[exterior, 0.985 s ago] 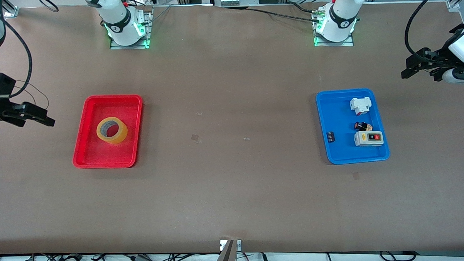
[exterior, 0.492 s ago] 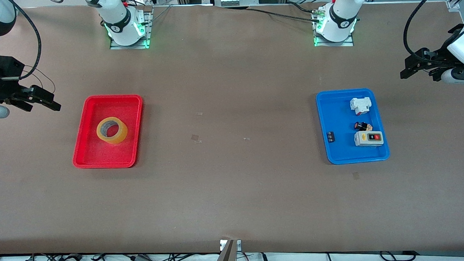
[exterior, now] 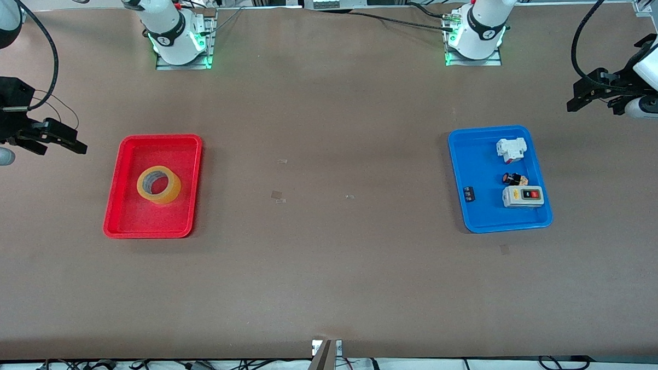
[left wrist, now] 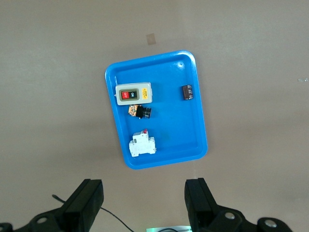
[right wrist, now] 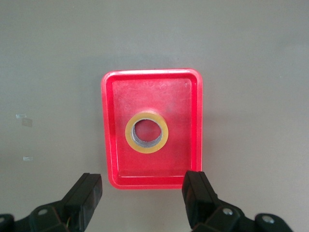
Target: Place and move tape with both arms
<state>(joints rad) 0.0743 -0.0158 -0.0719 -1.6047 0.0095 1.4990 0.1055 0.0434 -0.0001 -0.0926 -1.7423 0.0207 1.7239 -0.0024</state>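
Observation:
The tape (exterior: 171,194), a yellowish ring, lies flat in the red tray (exterior: 114,187) toward the right arm's end of the table. My right gripper (exterior: 80,145) hangs open and empty over bare table just outside that tray, at the table's end. In the right wrist view the tape (right wrist: 146,147) sits mid-tray (right wrist: 179,104), apart from the open right gripper (right wrist: 142,191). My left gripper (exterior: 573,96) hangs open and empty over bare table past the blue tray (exterior: 473,152), at the left arm's end. The left wrist view shows the left gripper (left wrist: 144,192) wide open.
The blue tray (left wrist: 166,137) holds a white breaker (exterior: 510,149), a grey switch box (exterior: 522,196) and two small dark parts (exterior: 514,178). Small scraps (exterior: 277,195) lie mid-table. Both arm bases (exterior: 179,39) stand along the table's edge farthest from the front camera.
My right gripper has swung toward the bases' edge of the table and a little toward the red tray. The left gripper has barely shifted. The tape has not moved.

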